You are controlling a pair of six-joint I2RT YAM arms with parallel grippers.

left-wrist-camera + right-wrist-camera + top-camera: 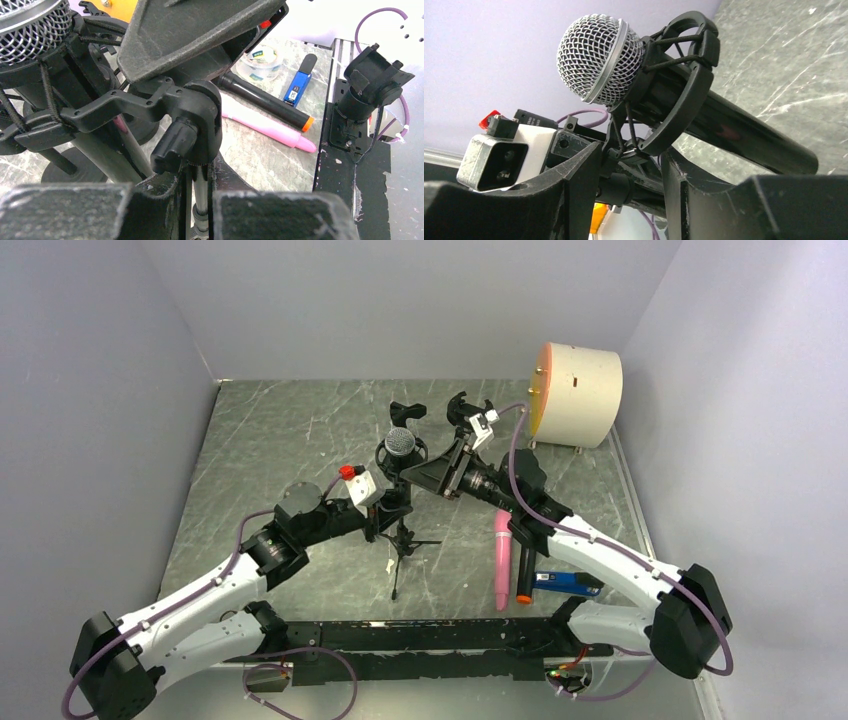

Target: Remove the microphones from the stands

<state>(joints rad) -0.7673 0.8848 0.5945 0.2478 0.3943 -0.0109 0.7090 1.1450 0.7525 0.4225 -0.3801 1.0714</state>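
Observation:
The microphone [400, 443], with a silver mesh head [599, 57] and a black body [749, 135], sits in a black shock mount [684, 85] on top of a small tripod stand [402, 540]. My left gripper [394, 504] is shut on the stand's thin metal pole [201, 192] just under the mount's pivot knob [175, 147]. My right gripper [436, 474] is open beside the mount, to the right of the microphone. In the right wrist view its fingers [574, 185] straddle the mount's lower bracket [639, 160] without closing on it.
A pink marker [502, 560], a black marker with an orange tip [523, 575] and a blue item [568, 583] lie right of the stand. A cream drum with an orange face [580, 395] stands at the back right. A tape roll [260, 60] lies beyond the markers.

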